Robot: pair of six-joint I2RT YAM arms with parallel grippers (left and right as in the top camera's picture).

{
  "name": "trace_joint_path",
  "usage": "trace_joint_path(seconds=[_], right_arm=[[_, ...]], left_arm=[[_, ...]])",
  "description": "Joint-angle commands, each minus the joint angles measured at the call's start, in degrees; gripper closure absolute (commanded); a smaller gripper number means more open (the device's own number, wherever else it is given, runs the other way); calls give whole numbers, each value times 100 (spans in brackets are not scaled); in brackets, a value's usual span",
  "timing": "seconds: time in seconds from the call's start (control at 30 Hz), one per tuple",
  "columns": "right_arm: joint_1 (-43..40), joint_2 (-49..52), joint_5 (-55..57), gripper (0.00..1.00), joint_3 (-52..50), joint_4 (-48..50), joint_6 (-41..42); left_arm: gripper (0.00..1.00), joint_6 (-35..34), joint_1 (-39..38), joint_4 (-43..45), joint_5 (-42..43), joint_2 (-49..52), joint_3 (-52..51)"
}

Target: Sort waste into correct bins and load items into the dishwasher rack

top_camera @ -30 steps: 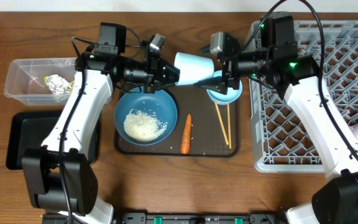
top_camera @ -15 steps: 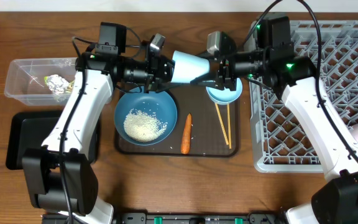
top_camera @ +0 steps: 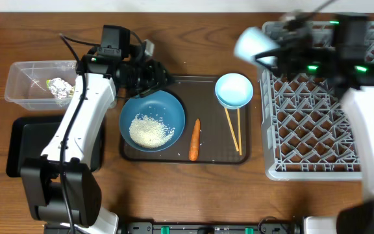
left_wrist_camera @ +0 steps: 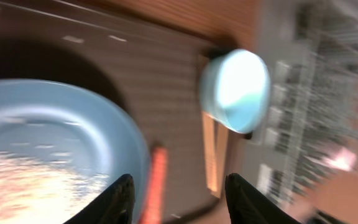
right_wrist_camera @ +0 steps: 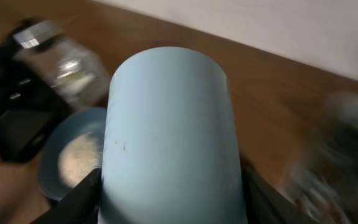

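My right gripper [top_camera: 279,55] is shut on a tall light-blue bowl [top_camera: 254,44], blurred, held at the grey dishwasher rack's [top_camera: 317,123] far-left corner. In the right wrist view the bowl [right_wrist_camera: 166,124] fills the space between the fingers [right_wrist_camera: 169,202]. My left gripper [top_camera: 156,77] is open and empty above the dark-blue bowl's [top_camera: 174,104] far rim; its fingers [left_wrist_camera: 180,199] hold nothing. White rice [top_camera: 150,130] lies in that bowl. The carrot [top_camera: 195,139], chopsticks [top_camera: 233,130] and small light-blue bowl [top_camera: 234,90] sit on the brown tray. The pink cup is hidden.
The brown serving tray [top_camera: 210,153] sits mid-table. The clear tub [top_camera: 24,81] at far left holds the foil ball [top_camera: 60,88] and a yellow-green wrapper [top_camera: 52,82]. The black tray [top_camera: 24,146] lies in front of it, partly under my left arm.
Both grippers held the tall light-blue bowl over the tray. The left has let go and drawn back left. The right has carried it right, to the rack.
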Motion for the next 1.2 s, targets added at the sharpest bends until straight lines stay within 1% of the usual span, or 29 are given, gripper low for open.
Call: trace_joint_path(seconds=[0.0,0.1,0.2,0.27,0.37,0.57,0.7,0.8,1.17], right_arm=[[-678,-439,1156,90,33,-466,914],[-1414,-514,1729,93,101,-1060,1318],[-2197,-507,1779,94,201,-1499,1633],[-2726,-496,1781,95,258,-1707,1670],[-3399,-424,1838,95,332,-1869,1679],[-4387,-63,2302,96,339,-1947,1797],[-4774,293,2643,96,339,-1923,2085],[-4898,490,2889,97,339,-1912,2273],[-4944,988,2911,96,337,-1493,2315]], left_arm=[[52,151,4,-26,-1172,-195,52],[52,151,4,-13,-1176,-192,52],[52,153,4,-9,-1202,-192,52],[52,173,4,-11,-1217,-192,52],[52,173,4,-11,-1215,-192,52],[52,175,4,-33,-1215,-192,52],[52,264,4,-114,-1215,-192,52],[52,299,4,-166,-1215,-192,52],[52,299,2,-208,-1215,-192,52]])
